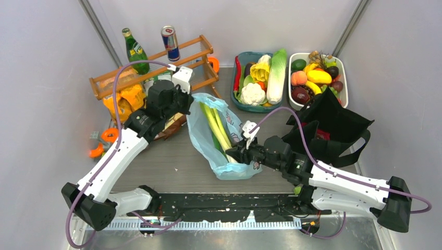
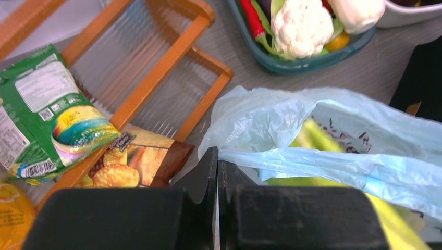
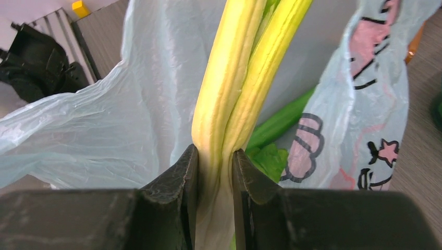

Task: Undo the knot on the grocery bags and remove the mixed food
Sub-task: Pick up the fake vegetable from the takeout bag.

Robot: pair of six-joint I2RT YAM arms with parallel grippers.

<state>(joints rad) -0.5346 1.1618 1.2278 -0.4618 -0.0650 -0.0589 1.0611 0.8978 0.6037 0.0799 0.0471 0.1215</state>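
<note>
The light-blue grocery bag (image 1: pixel 229 130) lies open at the table's middle, and no knot shows on it. My left gripper (image 2: pixel 218 155) is shut on a strip of the bag's rim (image 2: pixel 312 161) at its far left corner. A leek (image 1: pixel 216 125) lies inside the bag. My right gripper (image 3: pixel 215 153) is shut on the leek's pale stem (image 3: pixel 234 78) near the bag's near end. Green leaves (image 3: pixel 268 159) lie beside the stem. The black tote (image 1: pixel 333 127) sits to the right, its straps loose. A brown crisp pack (image 2: pixel 130 161) and a green packet (image 2: pixel 47 114) lie left of the bag.
A wooden rack (image 1: pixel 156 62) stands at the back left with a green bottle (image 1: pixel 134 49) and a can (image 1: pixel 170 42) on it. Yellow-orange packets (image 1: pixel 125 99) lie by the rack. A teal tray of vegetables (image 1: pixel 245 107) and a white fruit tray (image 1: pixel 341 96) sit at the back.
</note>
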